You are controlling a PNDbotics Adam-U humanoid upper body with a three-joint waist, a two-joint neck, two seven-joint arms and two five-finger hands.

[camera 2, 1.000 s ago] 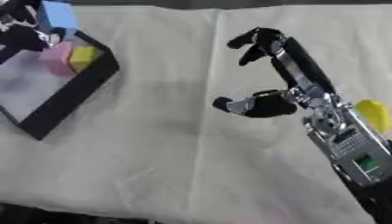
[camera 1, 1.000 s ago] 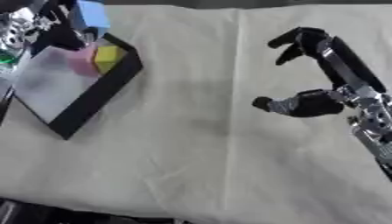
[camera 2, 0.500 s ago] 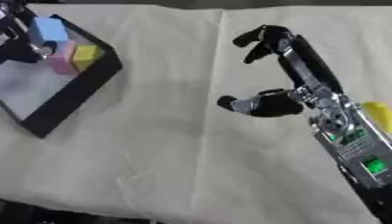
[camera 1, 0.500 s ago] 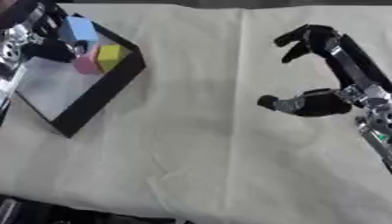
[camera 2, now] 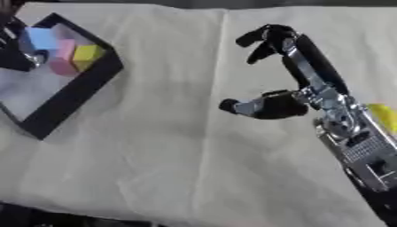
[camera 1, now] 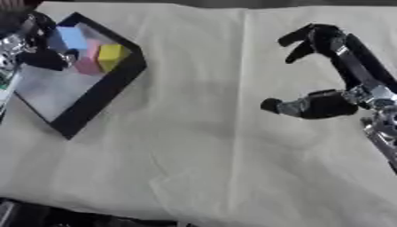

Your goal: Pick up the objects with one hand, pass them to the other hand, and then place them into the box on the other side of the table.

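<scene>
A black box (camera 1: 101, 95) with a pale floor lies at the left of the cloth. A pink block (camera 1: 87, 60) and a yellow block (camera 1: 111, 55) sit in its right corner. A blue block (camera 1: 72, 37) is against the top of the pink one, and my left hand (camera 1: 27, 46), reaching in from the upper left edge, has its dark fingers curled at that block. My right hand (camera 2: 310, 82) hovers over the right side of the cloth, fingers arched, thumb out, nothing in it.
A beige wrinkled cloth (camera 1: 194, 146) covers the table, with a dark edge along the bottom left. Something yellow (camera 2: 381, 116) shows behind my right forearm at the right edge.
My left hand has come down with the blue block, from above the box's far corner to the pink block. My right hand has barely shifted.
</scene>
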